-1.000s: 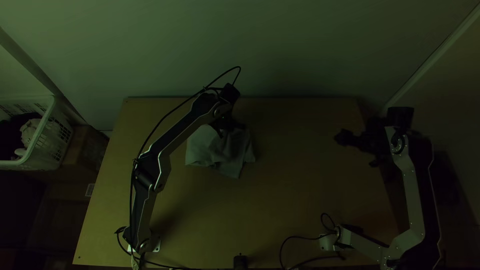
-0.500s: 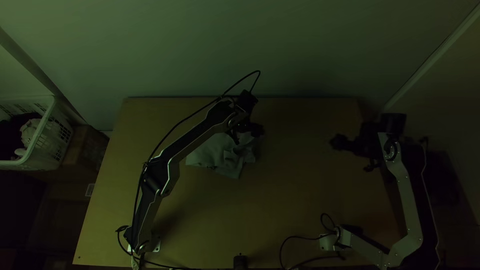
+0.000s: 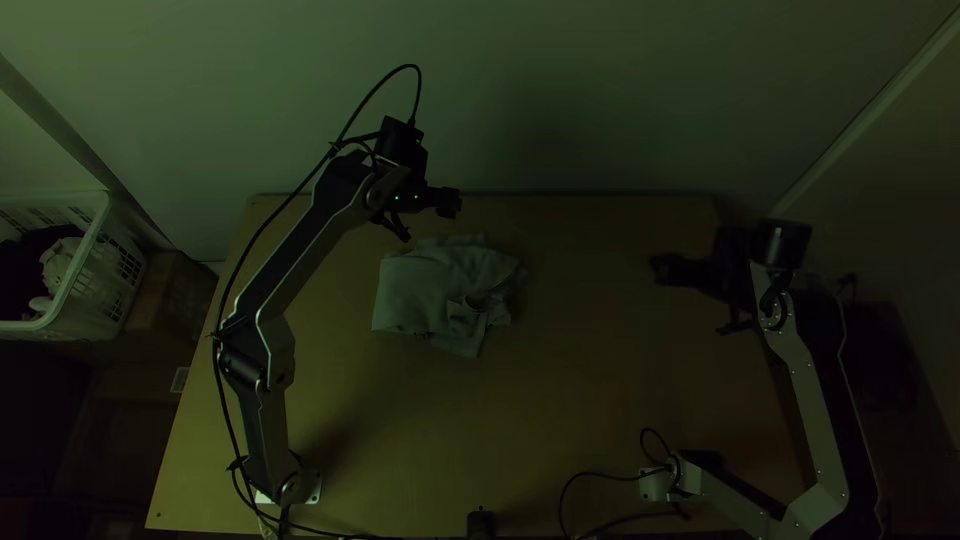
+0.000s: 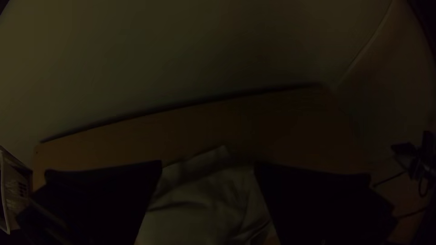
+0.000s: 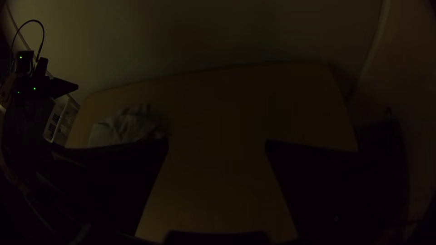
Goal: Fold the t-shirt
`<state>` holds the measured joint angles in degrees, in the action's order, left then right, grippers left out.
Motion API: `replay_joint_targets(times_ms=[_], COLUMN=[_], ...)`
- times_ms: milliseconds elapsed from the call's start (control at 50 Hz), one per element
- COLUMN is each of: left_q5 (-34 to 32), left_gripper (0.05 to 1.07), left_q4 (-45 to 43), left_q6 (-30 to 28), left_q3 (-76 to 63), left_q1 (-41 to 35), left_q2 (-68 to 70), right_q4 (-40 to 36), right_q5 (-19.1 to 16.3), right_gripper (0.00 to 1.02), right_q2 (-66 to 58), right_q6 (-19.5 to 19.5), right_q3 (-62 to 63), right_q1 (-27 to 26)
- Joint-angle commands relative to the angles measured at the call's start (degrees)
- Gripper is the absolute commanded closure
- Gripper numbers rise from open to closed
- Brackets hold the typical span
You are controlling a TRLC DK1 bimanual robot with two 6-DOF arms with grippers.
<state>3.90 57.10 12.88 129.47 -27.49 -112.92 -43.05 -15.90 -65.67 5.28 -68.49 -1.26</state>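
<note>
T-shirt [image 3: 430,290] rumpled at eleven o'clock on the surface [image 3: 600,400]!
Looks light, floppy: pinch its near corner [image 3: 472,346], six o'clock; right claw [image 5: 217,143] spread, out at its three; left claw [image 4: 208,164] spread, beyond at twelve.

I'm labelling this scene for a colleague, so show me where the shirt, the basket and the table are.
Shirt [image 3: 415,290]: top view, on its smoother part, picture left.
Basket [image 3: 98,293]: top view, on its side wall.
Table [image 3: 570,390]: top view, on bare wood.

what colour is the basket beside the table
The basket looks white, clearest in the top view.
</note>
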Motion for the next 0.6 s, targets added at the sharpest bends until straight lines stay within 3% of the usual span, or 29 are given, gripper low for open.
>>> replay_joint_targets(times_ms=[0,260,500,580], left_q5=[0.05,-2.32,-3.90,-4.25], left_gripper=[0.09,0.09,0.09,0.09], left_q4=[1.43,2.22,2.14,1.35], left_q6=[-1.72,-3.13,-4.71,-5.50], left_q3=[-2.82,-9.06,-14.77,-17.67], left_q1=[2.96,11.58,19.66,22.30], left_q2=[5.17,14.66,23.54,26.79], right_q4=[2.44,4.29,11.67,14.66], right_q5=[1.57,2.10,5.27,5.53], right_gripper=[0.04,0.04,0.04,0.04], right_q2=[0.54,0.19,3.97,5.90], right_q6=[-0.80,-0.88,-1.67,-3.78], right_q3=[-0.24,-4.11,-4.20,-3.76], right_q1=[2.66,5.65,6.53,6.27])
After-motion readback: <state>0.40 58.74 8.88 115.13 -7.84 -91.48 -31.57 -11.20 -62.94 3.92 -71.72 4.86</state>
